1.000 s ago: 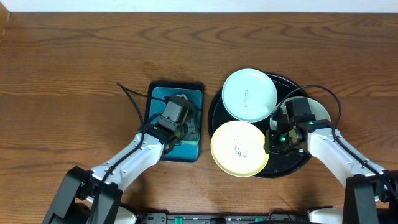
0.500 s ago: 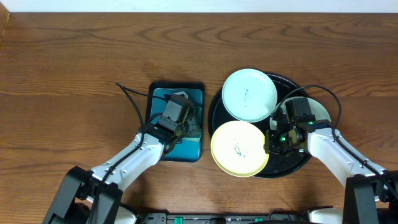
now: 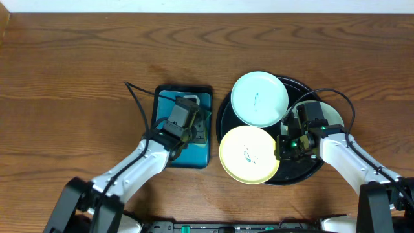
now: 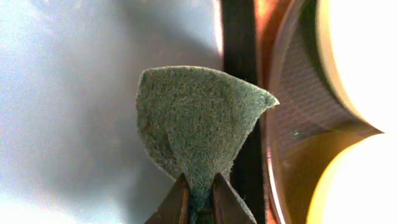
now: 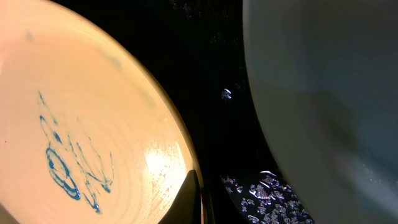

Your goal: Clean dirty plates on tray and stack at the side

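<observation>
The brown wooden counter (image 3: 77,65) shows a streaky grain under a low satin sheen. The large round black tray (image 3: 299,172) is glossy; seen close, its surface throws back small bright glints. The pale yellow round plastic plate (image 3: 249,155) is smooth with a soft shine, and its blue smear is thin and streaky. The pale mint-white round plastic plate (image 3: 259,98) looks equally smooth and slightly shiny. The rectangular teal tray (image 3: 194,156) is smooth with a dull sheen. The grey-green scouring pad (image 4: 196,121) is matt, rough and fibrous, with fuzzy edges.
</observation>
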Robot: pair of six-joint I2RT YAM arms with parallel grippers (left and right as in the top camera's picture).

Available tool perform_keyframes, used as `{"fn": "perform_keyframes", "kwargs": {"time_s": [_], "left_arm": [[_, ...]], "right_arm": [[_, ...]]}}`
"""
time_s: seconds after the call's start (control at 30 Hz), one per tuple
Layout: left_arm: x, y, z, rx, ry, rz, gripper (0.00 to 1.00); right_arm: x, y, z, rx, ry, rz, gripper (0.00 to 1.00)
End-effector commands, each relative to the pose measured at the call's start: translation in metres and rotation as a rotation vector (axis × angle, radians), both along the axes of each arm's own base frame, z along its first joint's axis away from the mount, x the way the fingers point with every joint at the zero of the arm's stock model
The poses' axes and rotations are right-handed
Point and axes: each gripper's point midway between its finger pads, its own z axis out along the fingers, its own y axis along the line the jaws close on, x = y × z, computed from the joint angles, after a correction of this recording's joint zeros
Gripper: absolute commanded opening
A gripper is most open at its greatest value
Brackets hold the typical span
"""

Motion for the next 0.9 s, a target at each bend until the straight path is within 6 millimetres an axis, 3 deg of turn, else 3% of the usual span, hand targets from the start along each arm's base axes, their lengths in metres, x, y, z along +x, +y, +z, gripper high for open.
{"fn": "perform_keyframes", "kwargs": {"time_s": [0.0,0.13,0.53,0.87], "left_arm": [[0.005,0.004,0.027,0.023,-0.106,-0.032,0.08],[0.002,0.006,0.035,0.018,-0.114,-0.032,0.08],[-0.013,0.022,0.019,0.096,-0.033,-0.008,0.07],[-0.011,0.028,0.019,0.123,-0.044,0.018,0.07]], "right_arm": [[0.005,-0.004,-0.001,-0.038,-0.012,-0.003,0.01],[0.010,-0.009,-0.002,-0.064,-0.024,-0.040,0.01],[0.029,-0.007,0.002,-0.051,-0.094,-0.070,0.01],[0.025,-0.011,0.000,-0.077,-0.076,-0.080,0.01]]}}
